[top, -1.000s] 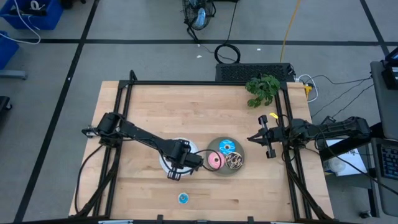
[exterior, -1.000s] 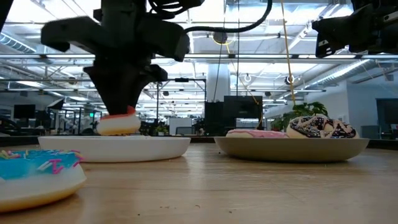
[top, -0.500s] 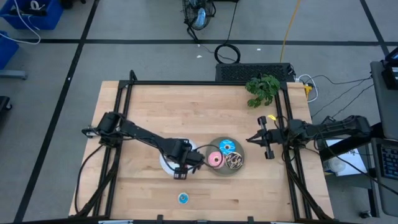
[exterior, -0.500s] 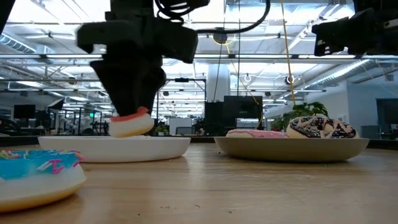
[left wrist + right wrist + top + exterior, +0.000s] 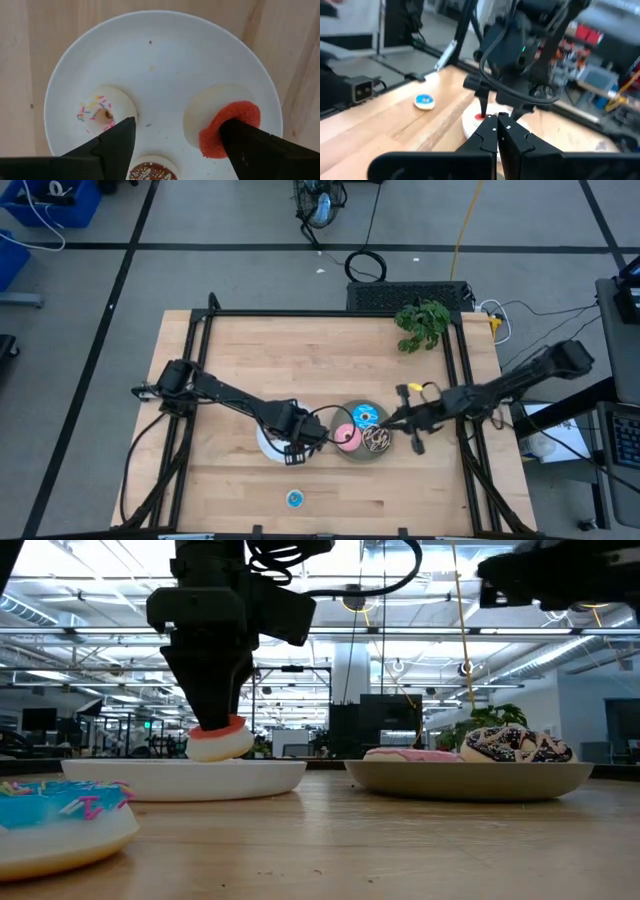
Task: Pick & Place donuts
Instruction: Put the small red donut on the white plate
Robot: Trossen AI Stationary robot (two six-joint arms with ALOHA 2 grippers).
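Two dark, near-black jointed arms of slim tubular links with bulkier joint housings. Left arm (image 5: 225, 395): black cables looped along and above its blocky wrist housing; left gripper (image 5: 175, 150) with two matte black, wedge-shaped fingers (image 5: 112, 145). Right arm (image 5: 520, 380): thin straight forearm link; right gripper (image 5: 499, 125) with two black angular fingers tapering to narrow tips; yellow tag near its wrist.

Probably a robotics lab: open hall with ceiling light strips (image 5: 90, 610), monitors (image 5: 385, 720), cables (image 5: 366, 266) on grey floor.
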